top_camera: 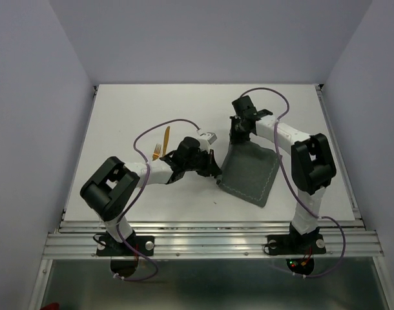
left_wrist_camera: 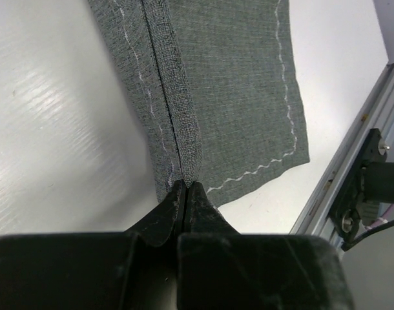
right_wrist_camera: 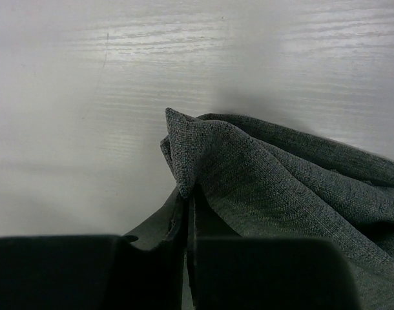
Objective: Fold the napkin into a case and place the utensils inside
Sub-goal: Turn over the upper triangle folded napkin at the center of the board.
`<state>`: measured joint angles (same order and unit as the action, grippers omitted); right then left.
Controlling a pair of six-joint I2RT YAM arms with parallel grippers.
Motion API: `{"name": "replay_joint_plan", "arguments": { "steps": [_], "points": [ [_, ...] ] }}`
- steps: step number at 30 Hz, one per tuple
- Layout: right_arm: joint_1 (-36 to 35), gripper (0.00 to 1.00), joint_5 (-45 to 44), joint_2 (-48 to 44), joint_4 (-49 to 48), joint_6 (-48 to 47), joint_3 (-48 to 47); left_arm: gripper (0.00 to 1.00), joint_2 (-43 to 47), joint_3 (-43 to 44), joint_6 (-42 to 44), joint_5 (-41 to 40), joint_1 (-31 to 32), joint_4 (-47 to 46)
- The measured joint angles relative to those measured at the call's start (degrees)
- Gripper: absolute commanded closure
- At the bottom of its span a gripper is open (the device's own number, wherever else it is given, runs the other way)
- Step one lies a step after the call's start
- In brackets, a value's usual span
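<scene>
Left pincer (left_wrist_camera: pixel 186 186) was clenched on the doubled edge of the napkin (left_wrist_camera: pixel 229 97), which spread ahead of its tips. Right pincer (right_wrist_camera: pixel 186 194) was clenched on a bunched corner. Utensils (top_camera: pixel 161 147) lay well apart, to the outer side of the left pincer.

Risk: both bites looked shallow, so tension might pull the cloth free, and uneven pulling might skew the fold.

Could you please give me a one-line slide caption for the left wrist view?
Left fingers pinch a folded edge of the dark grey napkin over the white table.
</scene>
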<state>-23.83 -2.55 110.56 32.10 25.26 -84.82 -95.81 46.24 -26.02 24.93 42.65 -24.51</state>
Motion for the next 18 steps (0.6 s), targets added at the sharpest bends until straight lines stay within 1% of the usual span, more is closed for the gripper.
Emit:
{"name": "replay_joint_plan", "arguments": {
  "steps": [8, 9, 10, 11, 12, 13, 14, 15, 16, 17, 18],
  "points": [
    [-2.5, 0.99, -1.6, 4.0, -0.6, 0.2, -2.6, 1.00, 0.0, -0.7, 1.2, -3.0, 0.0, 1.7],
    [-2.8, 0.99, -1.8, 4.6, -0.8, 0.2, -2.9, 0.99, 0.0, -0.8, 1.2, -3.2, 0.0, 1.8],
    [-3.1, 0.99, -1.9, 5.1, -0.9, 0.3, -3.2, 0.94, 0.0, -0.9, 1.3, -3.3, 0.0, 2.0],
    [-3.3, 0.97, -2.0, 5.5, -0.9, 0.3, -3.5, 0.87, 0.0, -0.9, 1.3, -3.4, 0.0, 2.1],
    [-3.7, 0.94, -2.2, 6.2, -1.0, 0.4, -3.9, 0.67, 0.0, -1.2, 1.3, -3.6, 0.0, 2.1],
    [-3.7, 0.94, -2.2, 6.2, -1.0, 0.4, -3.9, 0.67, 0.0, -1.5, 1.2, -4.0, 0.0, 2.1],
    [-4.0, 0.93, -2.3, 6.6, -1.0, 0.5, -4.1, 0.51, 0.0, -1.7, 1.3, -4.2, 0.0, 2.1],
    [-4.3, 0.91, -2.4, 7.1, -1.0, 0.5, -4.4, 0.43, 0.0, -2.0, 1.5, -4.5, 0.0, 2.1],
    [-4.5, 0.89, -2.7, 7.6, -1.3, 0.6, -4.7, 0.39, 0.1, -2.4, 1.0, -4.4, 0.0, 2.3],
    [-4.7, 0.83, -3.1, 8.2, -1.9, 0.7, -5.0, 0.33, 0.3, -3.0, 0.8, -4.4, 0.0, 2.8],
    [-4.7, 0.80, -3.2, 8.5, -2.3, 0.6, -5.1, 0.33, 0.6, -3.7, 0.6, -4.4, 0.1, 3.7]
  ]
}}
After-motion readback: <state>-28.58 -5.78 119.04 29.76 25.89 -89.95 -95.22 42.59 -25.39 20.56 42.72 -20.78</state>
